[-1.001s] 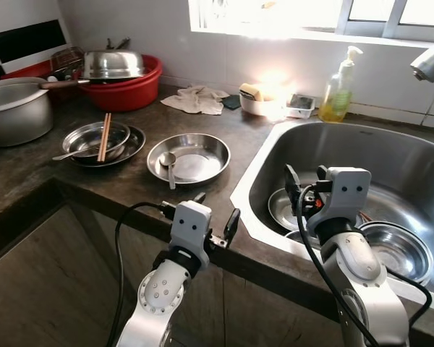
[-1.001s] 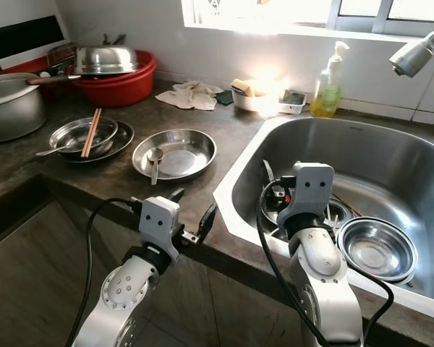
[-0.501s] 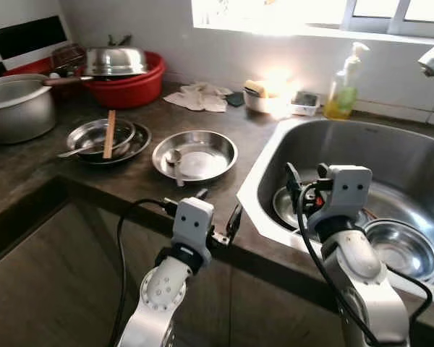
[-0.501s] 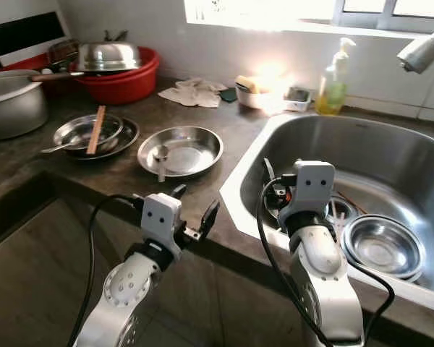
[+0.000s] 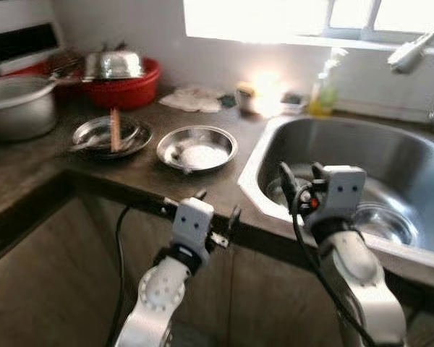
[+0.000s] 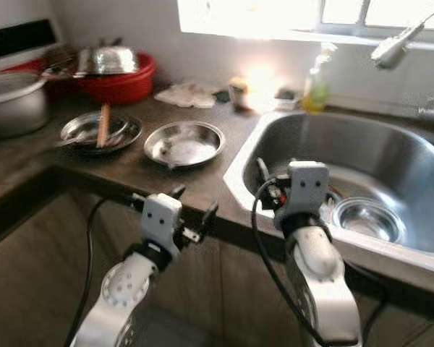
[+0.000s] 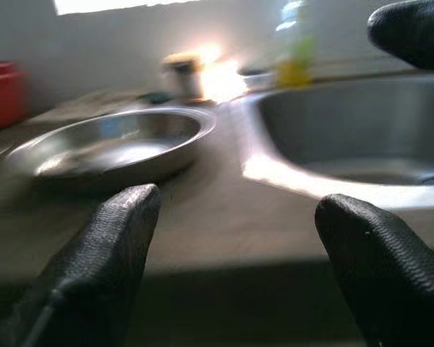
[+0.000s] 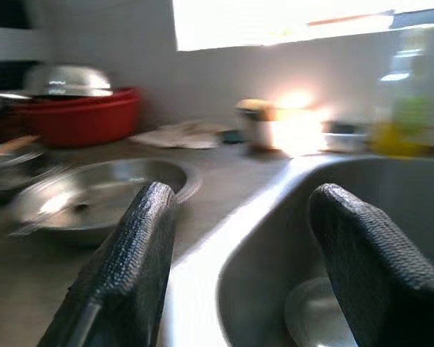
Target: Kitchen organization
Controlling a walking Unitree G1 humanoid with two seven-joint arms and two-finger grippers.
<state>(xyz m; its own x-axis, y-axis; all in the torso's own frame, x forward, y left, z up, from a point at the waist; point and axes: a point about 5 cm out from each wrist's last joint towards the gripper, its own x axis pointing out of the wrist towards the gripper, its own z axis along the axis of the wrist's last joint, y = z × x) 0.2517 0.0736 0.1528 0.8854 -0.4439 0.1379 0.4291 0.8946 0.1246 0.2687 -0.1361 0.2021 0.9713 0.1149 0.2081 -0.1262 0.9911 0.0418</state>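
Steel dishes (image 5: 197,147) unsorted on tabletop (image 5: 29,170) at 11 o'clock | sink (image 5: 401,155) still loaded | left claw (image 5: 215,214), right claw (image 5: 299,183) apart, empty

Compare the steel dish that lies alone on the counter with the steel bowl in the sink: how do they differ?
The steel dish sits on the dark counter near the sink's rim and is wide and shallow; the steel bowl lies down inside the sink and looks deeper. A utensil rests in the dish, none in the bowl. Both are upright, shiny metal.
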